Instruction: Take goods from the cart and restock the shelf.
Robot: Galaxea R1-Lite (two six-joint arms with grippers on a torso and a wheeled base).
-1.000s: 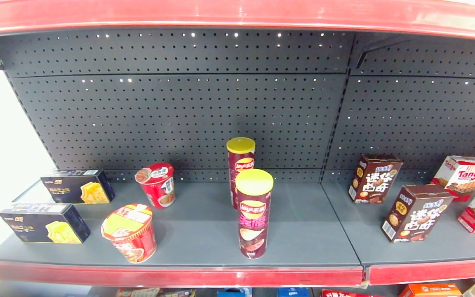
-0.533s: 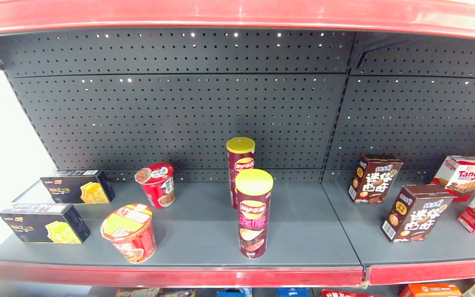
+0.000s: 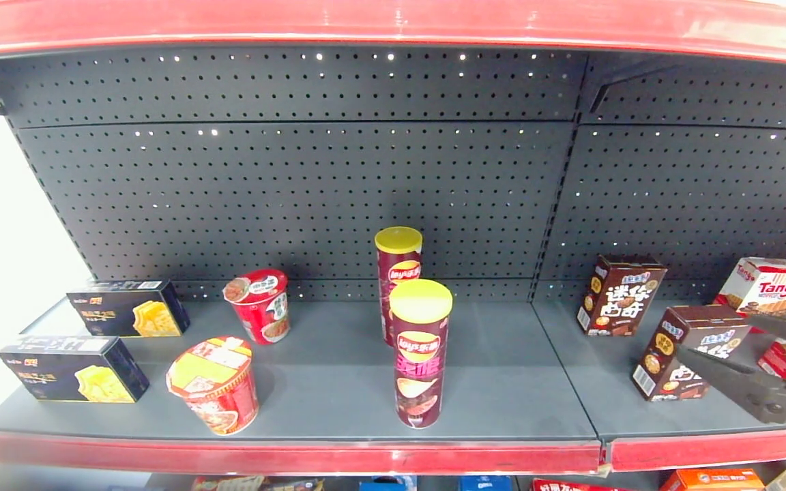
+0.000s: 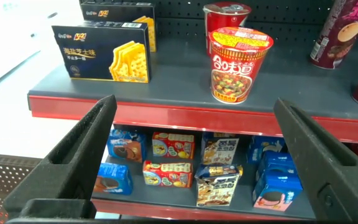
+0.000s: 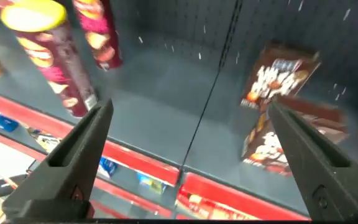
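Two wide-open, empty hands, the left hand [image 4: 194,106] and right hand [image 5: 189,107], face a sparse shelf [image 3: 502,382]: restocking seems mostly left.

Your right pincer [image 3: 716,335] crosses the front brown box [image 3: 659,372] and hides part of its face. It also covers much of the red-and-white box [image 3: 783,358] beside it, which the head view's right edge cuts off. On the lower shelf, the bottom edge cuts goods such as the orange box [image 3: 707,481].
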